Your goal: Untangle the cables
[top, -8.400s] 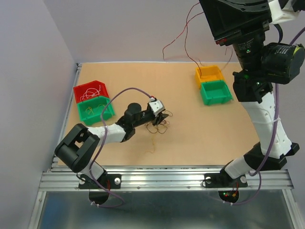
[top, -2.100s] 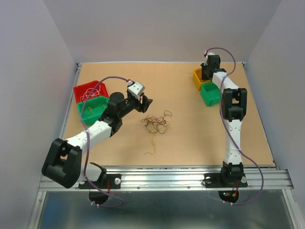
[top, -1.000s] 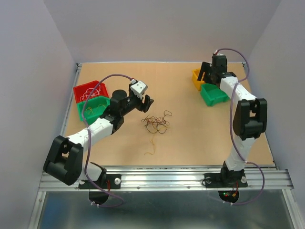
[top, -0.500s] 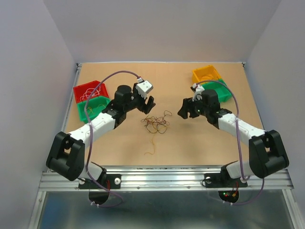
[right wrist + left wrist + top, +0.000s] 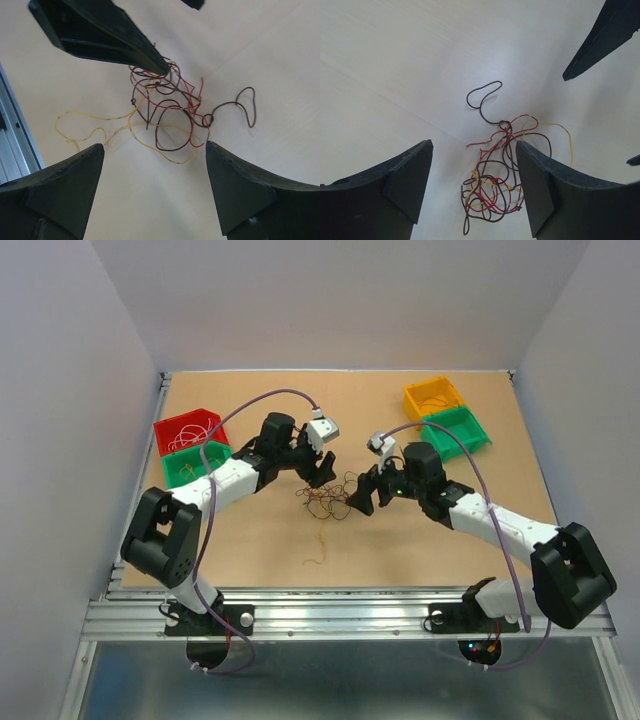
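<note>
Light is bright and even (wrist views washed pale).

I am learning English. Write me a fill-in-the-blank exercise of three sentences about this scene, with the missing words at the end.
1. The cables lie between the left tool and the right tool, and the jaws of both tools are ____.
2. Next to the orange bin stands a ____ bin.
3. On the left side of the table, the bin next to the green bin is ____.

Missing words: open; green; red.
</note>
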Controlling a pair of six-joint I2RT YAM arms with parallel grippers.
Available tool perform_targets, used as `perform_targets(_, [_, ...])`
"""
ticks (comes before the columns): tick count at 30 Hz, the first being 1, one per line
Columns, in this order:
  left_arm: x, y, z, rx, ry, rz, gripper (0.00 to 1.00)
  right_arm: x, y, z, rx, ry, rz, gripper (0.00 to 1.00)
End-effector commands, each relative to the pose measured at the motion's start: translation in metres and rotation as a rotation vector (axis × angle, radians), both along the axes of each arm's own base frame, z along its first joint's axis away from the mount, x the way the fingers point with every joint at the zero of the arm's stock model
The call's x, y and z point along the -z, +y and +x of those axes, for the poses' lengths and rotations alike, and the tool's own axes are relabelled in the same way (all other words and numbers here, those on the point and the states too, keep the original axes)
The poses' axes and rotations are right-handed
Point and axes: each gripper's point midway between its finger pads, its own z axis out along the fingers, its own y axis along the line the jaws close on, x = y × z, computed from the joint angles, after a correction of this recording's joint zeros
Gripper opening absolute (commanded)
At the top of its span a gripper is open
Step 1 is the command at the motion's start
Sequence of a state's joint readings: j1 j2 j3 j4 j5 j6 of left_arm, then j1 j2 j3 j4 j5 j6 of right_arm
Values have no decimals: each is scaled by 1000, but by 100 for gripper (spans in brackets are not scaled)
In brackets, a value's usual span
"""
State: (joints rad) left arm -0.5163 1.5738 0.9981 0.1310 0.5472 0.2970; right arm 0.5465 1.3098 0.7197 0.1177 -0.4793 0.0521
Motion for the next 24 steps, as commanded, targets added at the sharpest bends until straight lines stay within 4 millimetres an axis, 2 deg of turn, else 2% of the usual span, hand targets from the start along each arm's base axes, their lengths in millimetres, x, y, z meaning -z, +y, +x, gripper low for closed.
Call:
perform_targets(1, [-6, -15, -10, 112, 28, -2, 79, 10, 20, -17, -128, -72, -34, 87])
perform_targets(6, [9, -18, -12, 129, 83, 35, 78, 23, 30, -19, -169, -88, -93, 86])
perform_targets(8, [16, -19, -11, 126, 99, 54, 77, 37, 34, -17, -174, -73, -134, 86])
perform_targets(9, [15, -19, -10, 123, 97, 56, 77, 38, 33, -17, -174, -70, -137, 86])
perform_targets(15, [30, -21, -12, 126, 130, 108, 75, 61, 42, -15, -200, -47, -214, 80])
perform_targets(18, [38, -20, -10, 116, 144, 132, 73, 60, 42, -9, -176, -68, -233, 61])
perform_targets(19, [41, -20, -11, 114, 150, 142, 72, 58, 41, -8, -173, -77, -236, 46])
perform_targets(21, [42, -20, -10, 112, 152, 146, 71, 52, 42, -9, -179, -91, -225, 30])
perform_targets(22, [41, -21, -10, 112, 151, 146, 70, 49, 42, -10, -181, -99, -218, 16])
perform_targets(24, [40, -19, -8, 102, 144, 150, 69, 46, 40, -14, -192, -109, -206, 5])
